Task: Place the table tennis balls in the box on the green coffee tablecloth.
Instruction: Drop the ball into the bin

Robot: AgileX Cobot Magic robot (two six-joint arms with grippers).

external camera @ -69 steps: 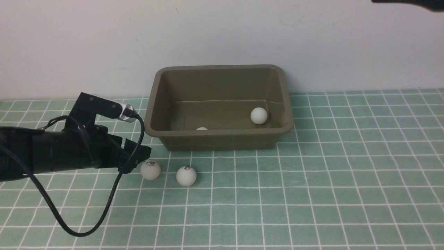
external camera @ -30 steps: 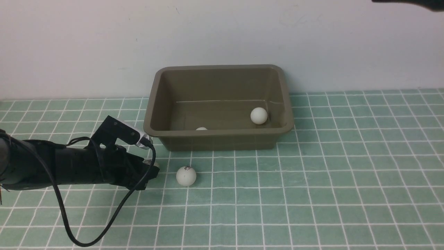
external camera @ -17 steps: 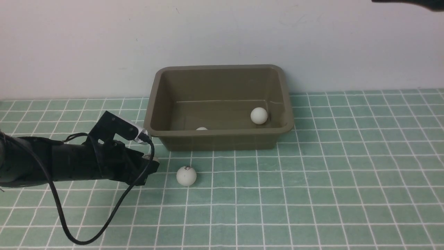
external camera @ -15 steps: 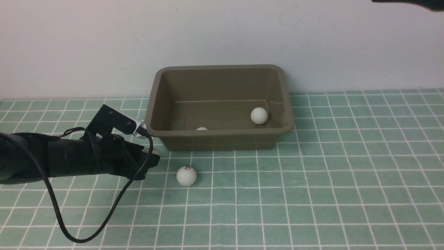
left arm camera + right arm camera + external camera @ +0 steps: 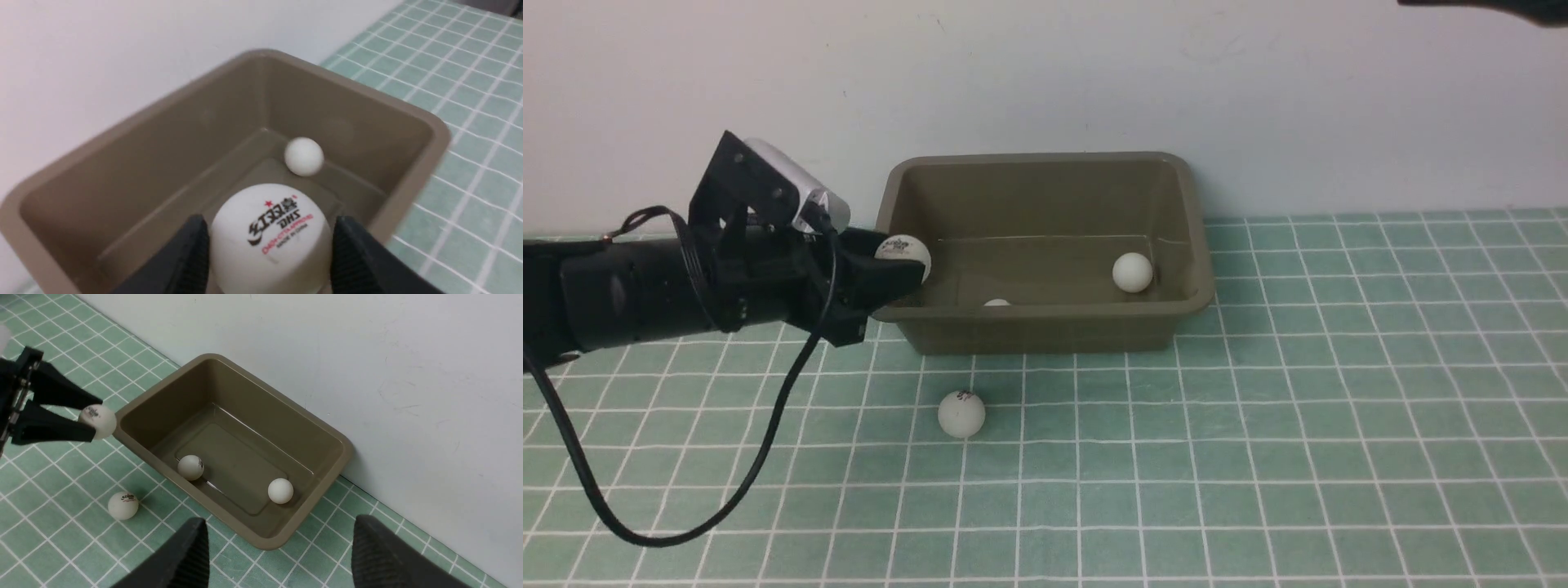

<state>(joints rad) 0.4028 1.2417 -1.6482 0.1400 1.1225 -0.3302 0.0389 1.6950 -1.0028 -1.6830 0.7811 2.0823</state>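
Left wrist view has it: the left tool [image 5: 900, 263] is pinched narrow on a white matte logo-printed table tennis ball [image 5: 269, 228], raised at the left rim of the olive-brown plastic box [image 5: 1029, 331]. A plain white ball [image 5: 1133, 272] and a half-hidden second ball [image 5: 997, 303] lie inside; a fourth ball [image 5: 961, 413] waits on the teal-green gridded tablecloth [image 5: 1258, 408]. Right tool [image 5: 282, 555] hangs high, jaws wide, empty. Best play: carry further over the box floor, go low, open gently, since it's light and bouncy.

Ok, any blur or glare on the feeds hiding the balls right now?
Left wrist view: held ball sharp, logo readable; the far ball slightly soft. Front view: even light, no glare; the box near wall hides most of one ball. Right wrist view: crisp, only the right gripper blurred.
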